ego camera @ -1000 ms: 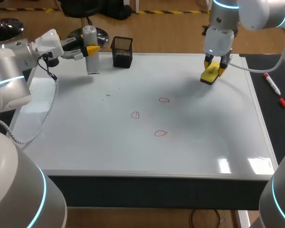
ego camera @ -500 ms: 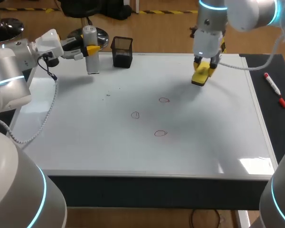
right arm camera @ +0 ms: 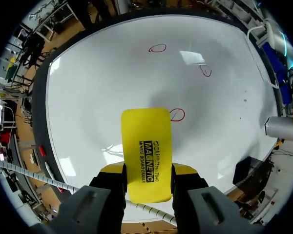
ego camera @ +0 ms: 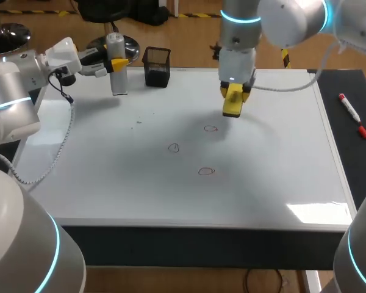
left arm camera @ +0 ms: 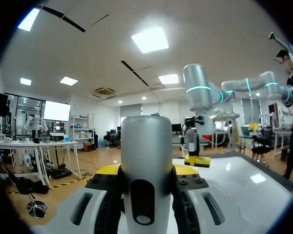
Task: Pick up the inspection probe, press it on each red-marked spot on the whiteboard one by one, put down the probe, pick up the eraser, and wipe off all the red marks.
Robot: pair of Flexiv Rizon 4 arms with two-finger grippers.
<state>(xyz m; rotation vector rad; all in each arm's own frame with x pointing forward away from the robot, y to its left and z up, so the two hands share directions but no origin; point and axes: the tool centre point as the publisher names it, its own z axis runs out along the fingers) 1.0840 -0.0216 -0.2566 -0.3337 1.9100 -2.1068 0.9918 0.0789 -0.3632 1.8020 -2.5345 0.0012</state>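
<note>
A grey cylindrical probe is held upright above the whiteboard's back left corner. My left gripper is shut on its upper part, and the left wrist view shows the probe between the left gripper's yellow tips. My right gripper is shut on a yellow eraser, held just above the board behind the nearest red mark. Two more red marks lie nearer the middle. In the right wrist view the eraser sticks out of the right gripper, with a red mark right ahead.
A black pen cup stands at the board's back edge, right of the probe. A red marker lies on the dark mat beside the board's right edge. A white cable from my left arm trails over the board's left side.
My right arm has carried the eraser leftward along the back of the board, from the right side to just behind the nearest red mark. The left arm and probe have stayed put.
</note>
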